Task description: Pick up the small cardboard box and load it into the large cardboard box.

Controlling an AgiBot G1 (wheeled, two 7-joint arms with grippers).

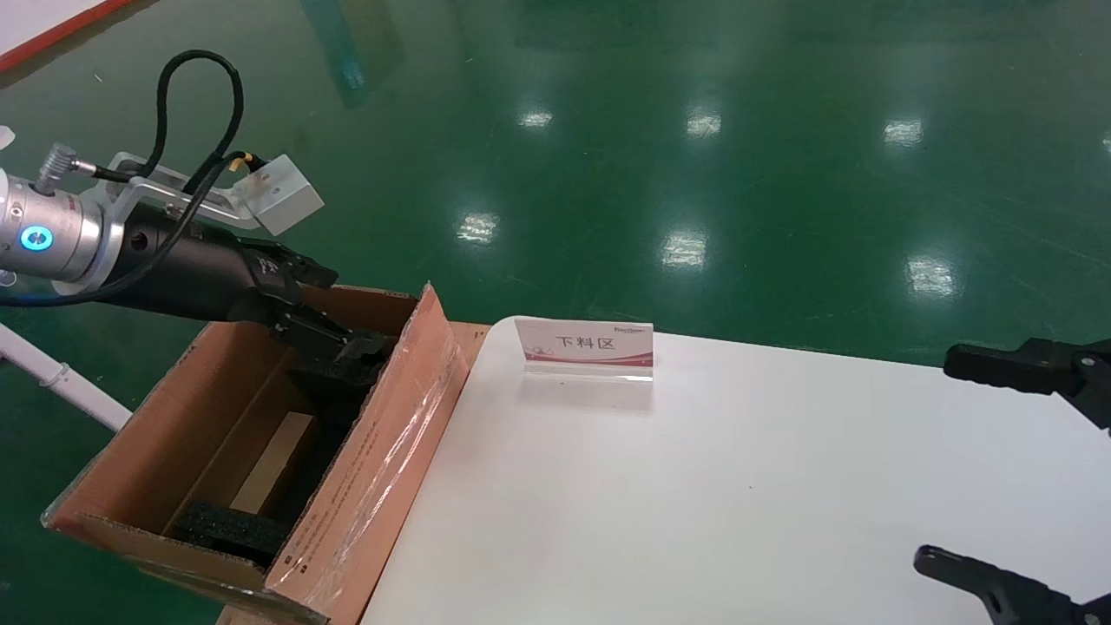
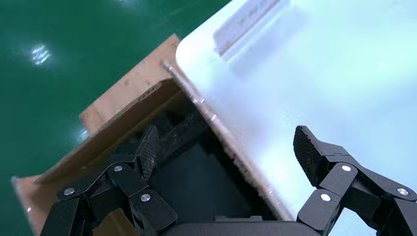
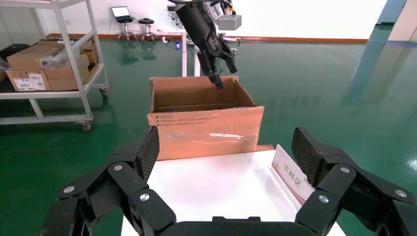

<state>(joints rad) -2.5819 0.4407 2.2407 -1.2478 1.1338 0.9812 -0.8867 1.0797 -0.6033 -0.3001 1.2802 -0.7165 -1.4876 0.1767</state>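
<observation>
The large cardboard box (image 1: pixel 382 451) stands open at the white table's left edge, its taped long flap upright against the table; it also shows in the right wrist view (image 3: pixel 206 125). Black foam blocks (image 1: pixel 230 529) sit inside. Between them lies a flat pale brown panel that looks like the small cardboard box (image 1: pixel 276 473), mostly hidden by the box walls. My left gripper (image 1: pixel 343 317) hangs over the box's far end, open and empty (image 2: pixel 226 142). My right gripper (image 1: pixel 942 460) is open and empty over the table's right side (image 3: pixel 226 142).
A white table (image 1: pixel 694 486) carries only a small standing sign (image 1: pixel 583 347) near its far edge. Green floor surrounds it. A shelf rack with cartons (image 3: pixel 44 64) stands well behind the box. A white pipe (image 1: pixel 61 378) runs left of the box.
</observation>
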